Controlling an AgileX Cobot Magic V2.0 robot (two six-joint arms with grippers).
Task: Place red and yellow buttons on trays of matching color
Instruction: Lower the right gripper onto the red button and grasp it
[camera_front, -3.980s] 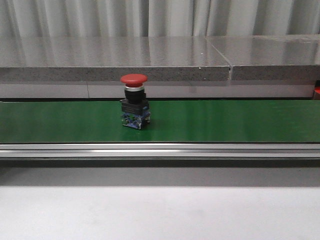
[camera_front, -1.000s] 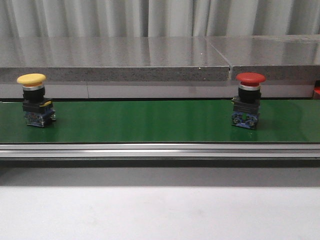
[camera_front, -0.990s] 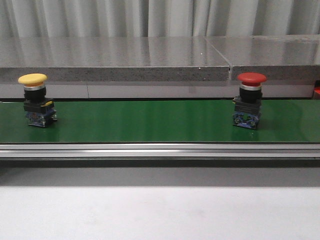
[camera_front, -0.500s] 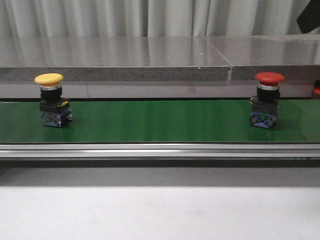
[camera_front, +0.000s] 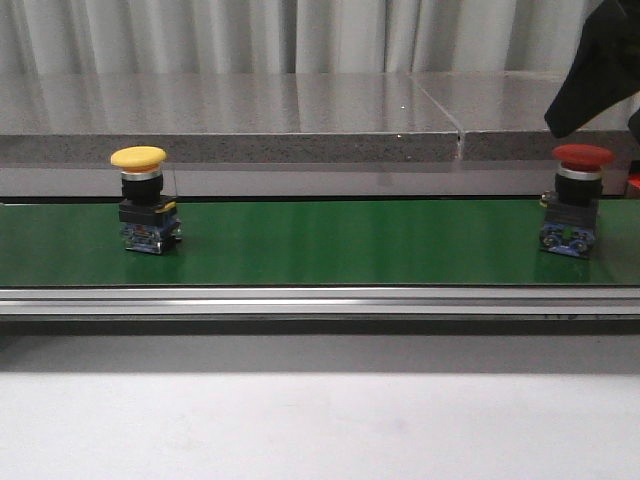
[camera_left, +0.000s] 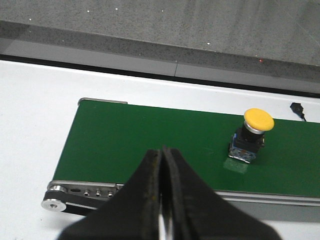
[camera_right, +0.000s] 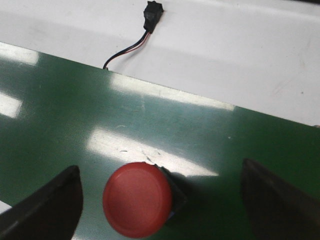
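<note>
Now the right gripper (camera_right: 160, 200) is held spread wide above the red button (camera_right: 137, 199), which is seen upright at the right end of the green belt (camera_front: 340, 240). The left gripper (camera_left: 162, 200) is pressed closed and empty, well apart from the yellow button (camera_left: 252, 134), which is stood upright on the belt's left part.

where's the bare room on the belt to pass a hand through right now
The widest free patch is the green belt between the yellow button and the red button. A shorter bare strip lies left of the yellow button. The right end is crowded: the open right gripper straddles the red button there. The shut left gripper hangs short of the belt's near edge.
</note>
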